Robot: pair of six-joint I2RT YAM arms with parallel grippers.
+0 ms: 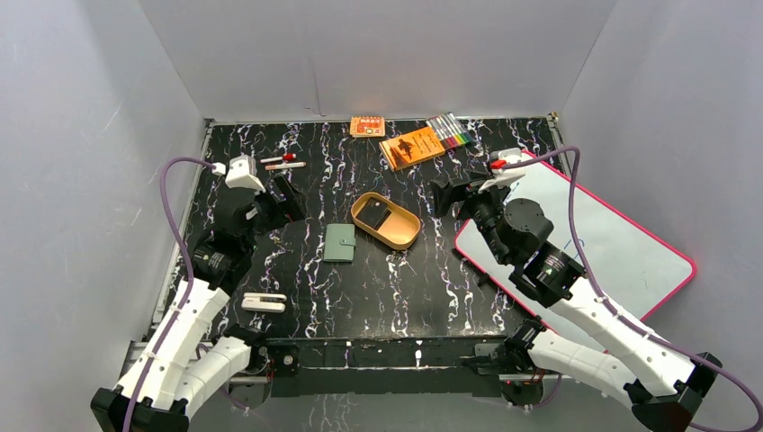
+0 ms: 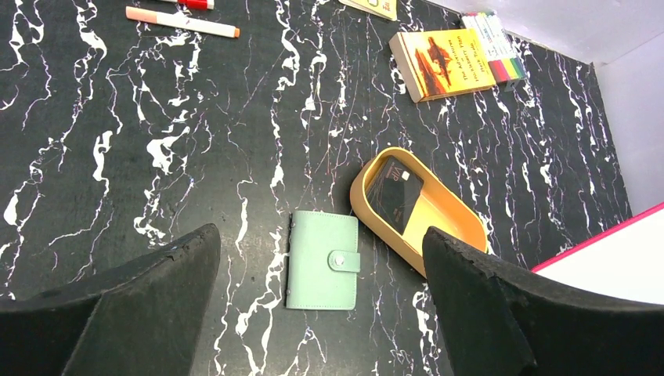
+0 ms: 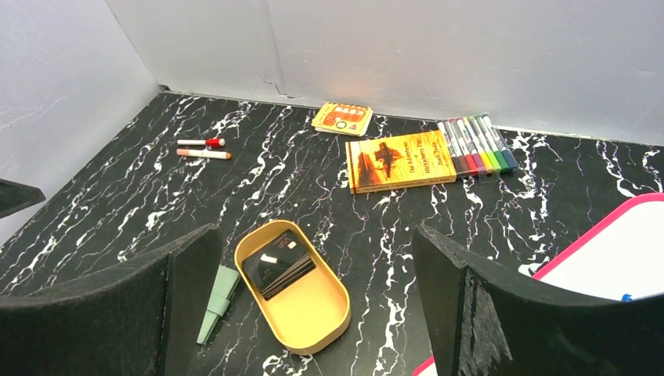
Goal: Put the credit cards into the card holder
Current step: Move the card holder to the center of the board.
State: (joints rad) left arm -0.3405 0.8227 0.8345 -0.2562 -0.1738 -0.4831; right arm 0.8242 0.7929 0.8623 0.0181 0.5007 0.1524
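Card holder [image 1: 340, 242] seen snapped shut mid-table; credit cards [image 1: 378, 214] stacked in tan tray [image 1: 402, 231] at its 2 o'clock. Left gripper [image 1: 286, 200], right gripper [image 1: 447, 193] held spread wide, empty. Snap tab best undone first, holder pinned flat.

Bare table [image 2: 156, 157] left of card holder [image 2: 322, 261], tan tray [image 2: 450, 215] just right, its wall ringing credit cards [image 2: 394, 193]

The small sage-green folding card holder [image 1: 340, 242] is laid flat and closed, snap tab fastened, near the middle of the surface, slightly toward the left edge. The thin dark grey-black credit cards [image 1: 377, 214] are stacked, slightly fanned, in the far end of a tan oval tray [image 1: 402, 230] just to its right.
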